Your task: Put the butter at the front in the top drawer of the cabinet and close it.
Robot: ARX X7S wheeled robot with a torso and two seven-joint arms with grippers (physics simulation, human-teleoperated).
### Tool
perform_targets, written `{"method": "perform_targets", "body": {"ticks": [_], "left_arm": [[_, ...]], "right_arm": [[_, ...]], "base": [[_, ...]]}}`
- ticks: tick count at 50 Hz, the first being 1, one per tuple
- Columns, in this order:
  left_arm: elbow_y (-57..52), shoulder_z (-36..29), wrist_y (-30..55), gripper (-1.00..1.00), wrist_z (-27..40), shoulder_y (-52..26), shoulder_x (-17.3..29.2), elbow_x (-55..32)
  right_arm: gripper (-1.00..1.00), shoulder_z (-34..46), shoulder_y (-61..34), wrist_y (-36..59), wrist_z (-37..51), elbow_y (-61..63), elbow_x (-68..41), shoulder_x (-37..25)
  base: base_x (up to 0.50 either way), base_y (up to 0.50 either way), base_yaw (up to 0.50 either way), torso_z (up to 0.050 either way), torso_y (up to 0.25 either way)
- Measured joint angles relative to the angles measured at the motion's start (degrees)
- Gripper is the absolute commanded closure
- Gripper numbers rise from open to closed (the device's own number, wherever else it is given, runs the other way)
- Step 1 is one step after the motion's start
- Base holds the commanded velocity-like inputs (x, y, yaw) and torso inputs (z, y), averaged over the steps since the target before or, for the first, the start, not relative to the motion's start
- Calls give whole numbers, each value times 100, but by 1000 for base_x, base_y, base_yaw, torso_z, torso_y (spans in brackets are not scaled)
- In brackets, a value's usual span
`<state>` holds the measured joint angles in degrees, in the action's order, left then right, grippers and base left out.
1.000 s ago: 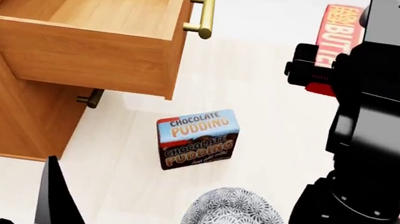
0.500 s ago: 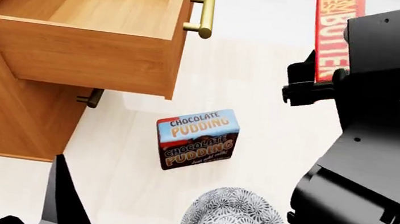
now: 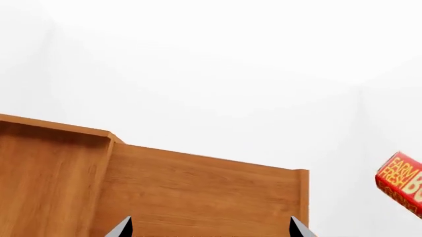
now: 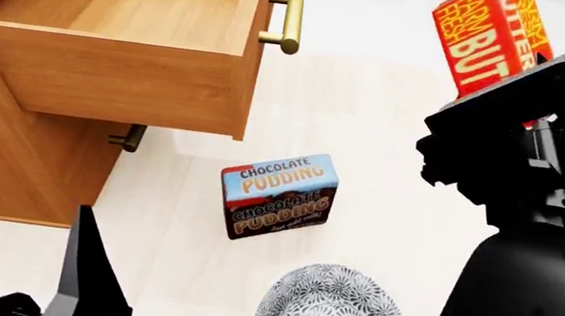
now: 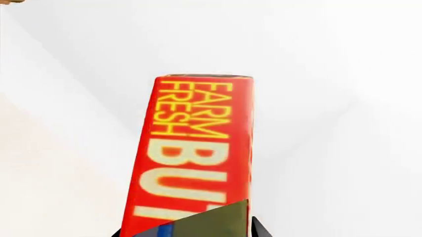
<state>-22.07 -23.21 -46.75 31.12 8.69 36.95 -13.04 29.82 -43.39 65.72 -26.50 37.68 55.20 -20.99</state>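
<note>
A red "Farm Fresh Butter" box hangs tilted in the air at the upper right, with my right gripper shut on its lower end. In the right wrist view the butter fills the middle and the right gripper clamps its near end. The top drawer of the cabinet stands pulled out and empty, its brass handle to the left of the butter. My left gripper is open low at the front left, holding nothing. The left wrist view faces the cabinet, with the butter at the edge.
A chocolate pudding box lies on the pale floor in front of the cabinet. A patterned grey bowl sits nearer me. The lower drawer's handle shows under the open drawer. My black right arm blocks the right side.
My right arm has lifted the butter higher and tilted it, swinging the forearm upward. My left gripper has risen slightly at the bottom left. Drawer, pudding and bowl are unmoved.
</note>
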Motion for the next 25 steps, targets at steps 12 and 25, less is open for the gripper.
{"method": "perform_targets", "body": {"ticks": [12, 25], "left_arm": [[-51, -37, 59, -100, -33, -29, 37, -148], [-128, -51, 125, -100, -55, -29, 71, -205]], "right_arm": [[100, 232, 394, -602, 525, 85, 52, -411], [100, 318, 790, -1393, 1325, 148, -222, -790]], "base": [[0, 0, 0, 1, 2], [0, 0, 0, 0, 2]]}}
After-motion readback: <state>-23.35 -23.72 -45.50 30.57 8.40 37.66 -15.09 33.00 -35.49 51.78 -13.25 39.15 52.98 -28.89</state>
